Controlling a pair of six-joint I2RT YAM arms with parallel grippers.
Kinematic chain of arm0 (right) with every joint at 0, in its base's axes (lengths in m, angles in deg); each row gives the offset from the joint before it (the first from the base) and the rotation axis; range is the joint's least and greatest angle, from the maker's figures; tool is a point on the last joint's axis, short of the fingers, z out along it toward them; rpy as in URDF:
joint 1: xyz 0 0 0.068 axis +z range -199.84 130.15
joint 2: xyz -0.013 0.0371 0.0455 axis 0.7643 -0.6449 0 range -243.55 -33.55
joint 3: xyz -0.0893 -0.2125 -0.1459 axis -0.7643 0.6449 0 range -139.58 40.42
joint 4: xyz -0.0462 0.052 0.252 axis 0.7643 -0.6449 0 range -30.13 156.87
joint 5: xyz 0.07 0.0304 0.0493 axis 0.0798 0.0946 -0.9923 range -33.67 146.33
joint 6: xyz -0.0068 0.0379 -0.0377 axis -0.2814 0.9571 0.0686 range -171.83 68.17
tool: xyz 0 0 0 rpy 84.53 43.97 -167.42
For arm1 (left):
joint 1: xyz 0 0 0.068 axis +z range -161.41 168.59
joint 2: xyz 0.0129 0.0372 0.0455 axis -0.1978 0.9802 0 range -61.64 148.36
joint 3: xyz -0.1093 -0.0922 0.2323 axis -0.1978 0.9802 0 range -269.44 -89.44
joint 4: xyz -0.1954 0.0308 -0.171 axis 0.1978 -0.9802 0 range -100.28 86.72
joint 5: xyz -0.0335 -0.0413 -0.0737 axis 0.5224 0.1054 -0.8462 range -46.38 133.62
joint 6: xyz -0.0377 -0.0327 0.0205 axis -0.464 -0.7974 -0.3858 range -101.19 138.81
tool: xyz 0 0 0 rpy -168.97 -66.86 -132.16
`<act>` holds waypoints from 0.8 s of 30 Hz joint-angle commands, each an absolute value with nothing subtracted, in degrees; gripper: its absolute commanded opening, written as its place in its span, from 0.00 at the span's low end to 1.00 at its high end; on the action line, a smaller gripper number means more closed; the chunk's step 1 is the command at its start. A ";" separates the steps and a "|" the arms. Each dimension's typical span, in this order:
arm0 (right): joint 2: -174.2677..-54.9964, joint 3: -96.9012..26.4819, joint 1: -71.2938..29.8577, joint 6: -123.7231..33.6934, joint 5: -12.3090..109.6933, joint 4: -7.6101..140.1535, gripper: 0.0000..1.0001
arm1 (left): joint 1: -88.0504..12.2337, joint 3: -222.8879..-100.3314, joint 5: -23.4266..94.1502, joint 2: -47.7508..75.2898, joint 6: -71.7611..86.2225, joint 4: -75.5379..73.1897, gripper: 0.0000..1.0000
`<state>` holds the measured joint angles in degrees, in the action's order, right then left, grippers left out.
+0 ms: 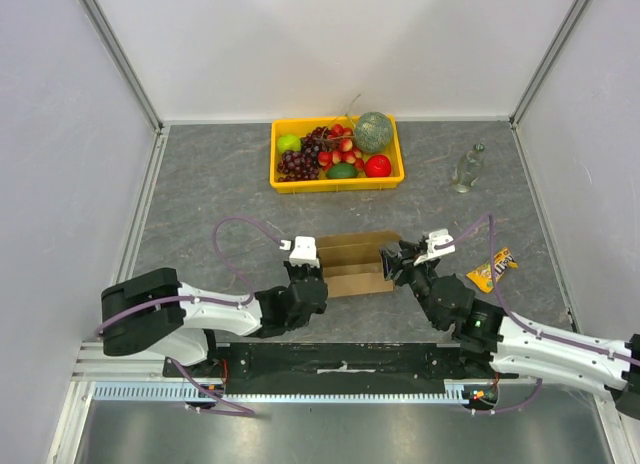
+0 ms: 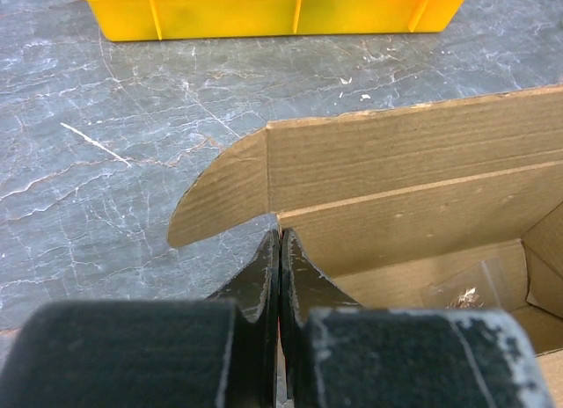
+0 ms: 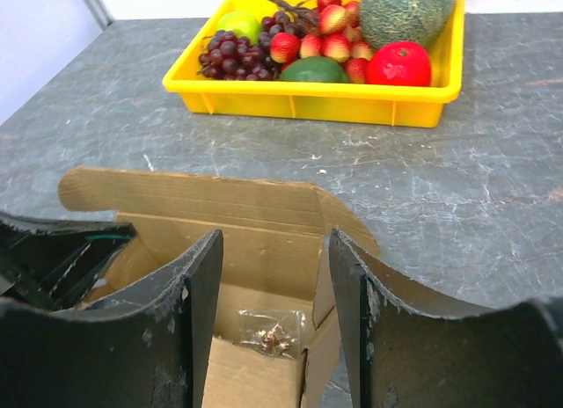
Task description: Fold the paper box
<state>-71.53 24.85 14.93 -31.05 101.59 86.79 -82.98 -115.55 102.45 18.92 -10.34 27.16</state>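
Left tool (image 2: pixel 280 243): you see it closed, its tips at the far left corner of the paper box (image 2: pixel 413 162).
Right tool (image 3: pixel 274 250): you see its jaws apart.
Paper box: on the desk (image 1: pixel 200 184), between both tools.

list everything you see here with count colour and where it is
paper box: one, brown, open-topped, near middle of the table, between the claws
small bag: one, clear, inside the paper box
crate: one, yellow, far middle
grapes: one bunch, dark purple, crate's left
apple: one, green, crate's far left corner
strawberries: several, red, crate's middle
melon: one, grey-green, crate's far right corner
round fruit: one, red, crate's near right
bottle: one, clear, far right
snack packet: one, yellow-orange, right of the paper box
table: one, grey marbled
left claw: one, black, shut, at the box's left end
right claw: one, black, open, at the box's right end
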 commanded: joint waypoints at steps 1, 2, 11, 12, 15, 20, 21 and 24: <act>-66.78 20.66 15.28 -34.86 93.79 78.32 0.59 | -85.41 -115.19 110.15 21.42 -11.95 29.06 0.02; -65.99 19.34 15.28 -35.91 92.21 75.16 0.60 | -85.93 -115.11 110.77 21.68 -11.52 29.59 0.02; -72.91 2.91 15.28 -46.99 77.62 52.30 0.68 | -90.24 -114.40 112.79 21.69 -6.59 33.81 0.02; -74.49 1.24 15.28 -48.13 76.30 50.10 0.68 | -90.68 -114.31 112.97 21.68 -6.33 34.25 0.02; -78.45 -2.45 15.28 -51.29 71.55 44.83 0.69 | -92.18 -114.14 113.84 21.86 -5.19 34.95 0.02; -84.17 -5.45 15.28 -56.13 65.75 39.98 0.69 | -94.20 -113.87 115.60 22.04 -4.57 34.96 0.02; -84.87 -5.72 15.37 -56.75 64.95 39.62 0.69 | -94.38 -113.70 115.69 21.95 -4.57 34.95 0.02; -85.67 -5.89 15.28 -57.89 63.98 39.80 0.66 | -94.82 -113.17 116.22 21.69 -4.74 34.95 0.02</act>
<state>-85.34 -2.97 14.93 -53.68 68.26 43.21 -93.89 -114.37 111.32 21.26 -5.66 32.99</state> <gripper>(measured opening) 0.678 0.025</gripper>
